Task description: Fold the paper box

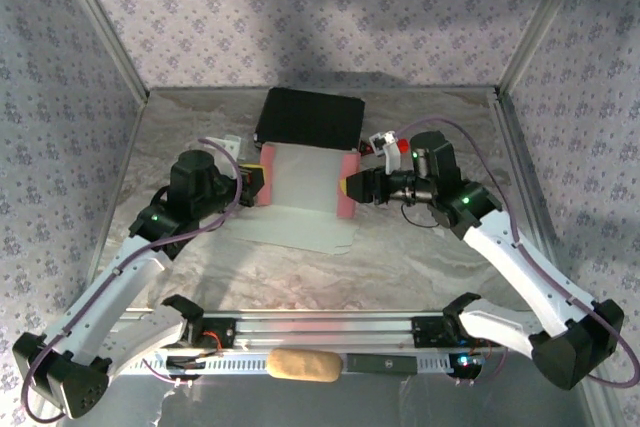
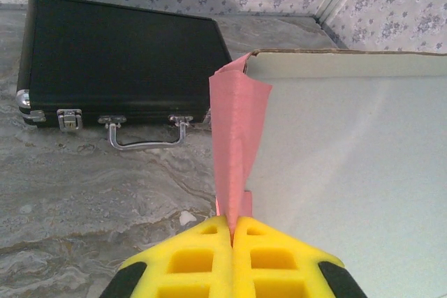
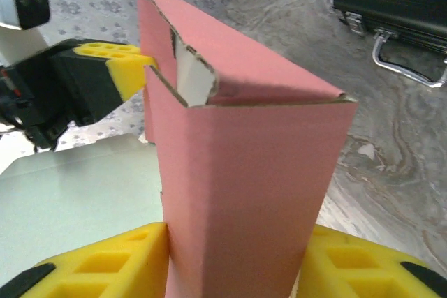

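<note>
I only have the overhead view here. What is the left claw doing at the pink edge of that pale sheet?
Observer: The left claw has its yellow pads pressed together on a raised pink flap of the paper box.
Operator: And the right one?
Observer: The right claw has a folded pink wall of the box between its fingers, one finger against each side.
Operator: What is that black slab behind them?
Observer: A black hard case, with metal latches and a metal handle on the side toward the arms.
</note>
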Motion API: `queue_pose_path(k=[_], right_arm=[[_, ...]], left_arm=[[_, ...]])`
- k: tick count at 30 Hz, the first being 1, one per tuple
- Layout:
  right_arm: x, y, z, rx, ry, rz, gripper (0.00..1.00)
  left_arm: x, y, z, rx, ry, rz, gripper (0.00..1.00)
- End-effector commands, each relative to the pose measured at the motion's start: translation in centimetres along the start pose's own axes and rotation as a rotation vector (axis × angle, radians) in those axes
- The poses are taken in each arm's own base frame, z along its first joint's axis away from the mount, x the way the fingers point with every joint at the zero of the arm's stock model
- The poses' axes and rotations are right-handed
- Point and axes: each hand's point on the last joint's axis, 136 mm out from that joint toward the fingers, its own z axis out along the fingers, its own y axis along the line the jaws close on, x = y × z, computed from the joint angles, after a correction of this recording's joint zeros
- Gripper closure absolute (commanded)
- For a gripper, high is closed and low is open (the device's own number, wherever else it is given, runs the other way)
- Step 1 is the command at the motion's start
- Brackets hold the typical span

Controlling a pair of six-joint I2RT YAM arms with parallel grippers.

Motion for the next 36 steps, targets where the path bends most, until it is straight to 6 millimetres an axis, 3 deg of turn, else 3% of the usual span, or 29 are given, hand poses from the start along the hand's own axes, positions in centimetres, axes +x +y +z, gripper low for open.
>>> queue_pose_path(k=[1, 12, 24, 36], right_arm=[[-0.6, -0.9, -0.2, 0.107, -0.003, -0.04, 0.57], [-0.9, -3.5, -0.3, 0.4, 0.031, -0.071, 0.65], [-0.9, -6.0, -0.2, 0.648, 0.047, -0.122, 0.64], [-0.2, -6.9, 0.0, 0.698, 0.065, -0.12, 0.69]], left_arm=[[-1.6, -1.2, -0.6, 0.021, -0.04, 0.034, 1.0], [-1.6, -2.3, -1.3, -0.047, -0.058, 0.12, 1.0], [-0.9, -4.1, -1.3, -0.132, -0.093, 0.205, 1.0], [-0.6, -4.0, -1.5, -0.184, -0.11, 0.212, 1.0]])
